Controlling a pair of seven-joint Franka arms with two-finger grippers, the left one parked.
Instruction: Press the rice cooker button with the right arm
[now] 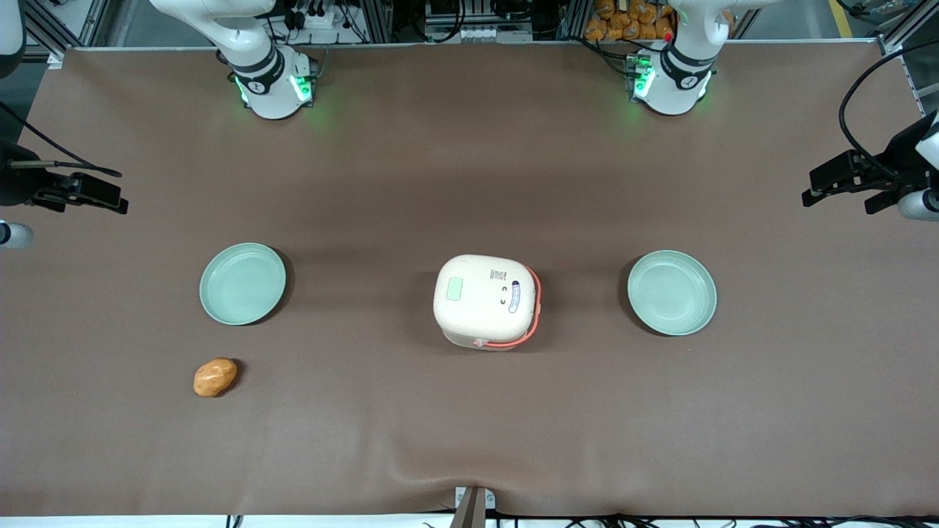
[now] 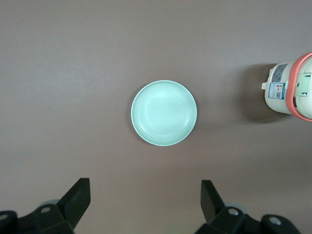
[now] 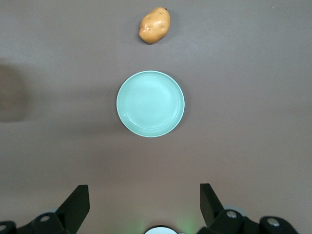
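The rice cooker [image 1: 486,301] stands in the middle of the table with its cream lid down and an orange-red band round its side. The button [image 1: 455,288] is a pale green patch on the lid, on the side toward the working arm. Part of the cooker also shows in the left wrist view [image 2: 292,87]. My right gripper [image 3: 144,195] is open and empty, held high above the table between its arm's base and a green plate [image 3: 150,104]. It shows at the edge of the front view [image 1: 103,196], far from the cooker. The cooker is out of the right wrist view.
A pale green plate [image 1: 243,284] lies toward the working arm's end, with a potato [image 1: 215,376] nearer the front camera than it; the potato also shows in the right wrist view [image 3: 155,25]. A second green plate [image 1: 672,292] lies toward the parked arm's end.
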